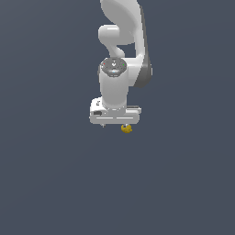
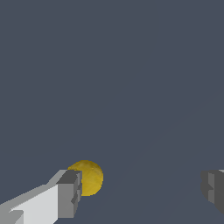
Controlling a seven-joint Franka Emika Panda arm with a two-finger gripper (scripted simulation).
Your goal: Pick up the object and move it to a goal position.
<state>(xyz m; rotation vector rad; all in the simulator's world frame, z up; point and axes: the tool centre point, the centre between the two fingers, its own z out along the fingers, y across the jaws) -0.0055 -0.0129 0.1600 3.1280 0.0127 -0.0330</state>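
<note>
The object is a small mustard-yellow lumpy ball (image 1: 126, 129). In the exterior view it shows just below the white gripper body, toward the exterior view's right end of it. In the wrist view the ball (image 2: 89, 177) sits right beside one grey fingertip (image 2: 70, 192), partly hidden behind it, inside the gap. The other fingertip (image 2: 214, 188) is far from the ball. My gripper (image 2: 142, 192) is open wide and holds nothing. In the exterior view its fingertips (image 1: 104, 125) are mostly hidden under the hand.
A plain dark grey floor (image 1: 55, 183) fills both views. The white arm (image 1: 120, 36) rises above the gripper. No goal marker shows.
</note>
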